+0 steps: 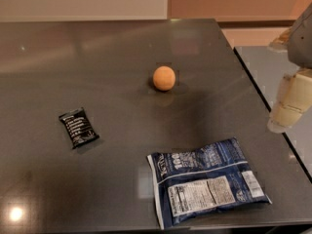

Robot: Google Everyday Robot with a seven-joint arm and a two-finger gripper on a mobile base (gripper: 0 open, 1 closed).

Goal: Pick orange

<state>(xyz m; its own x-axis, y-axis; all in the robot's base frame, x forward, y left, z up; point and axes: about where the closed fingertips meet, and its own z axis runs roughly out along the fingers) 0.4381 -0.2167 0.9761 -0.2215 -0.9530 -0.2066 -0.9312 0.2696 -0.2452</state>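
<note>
The orange [164,78] is a small round orange fruit resting on the dark grey table [97,57], a little right of the middle. My gripper [291,101] shows at the right edge as pale cream blocks under a grey arm part. It hangs well to the right of the orange, over the table's right edge, and holds nothing that I can see.
A blue snack bag [207,182] lies flat near the front edge, right of centre. A small black snack packet [78,127] lies at the left. A second grey surface [273,77] stands beyond the table's right edge.
</note>
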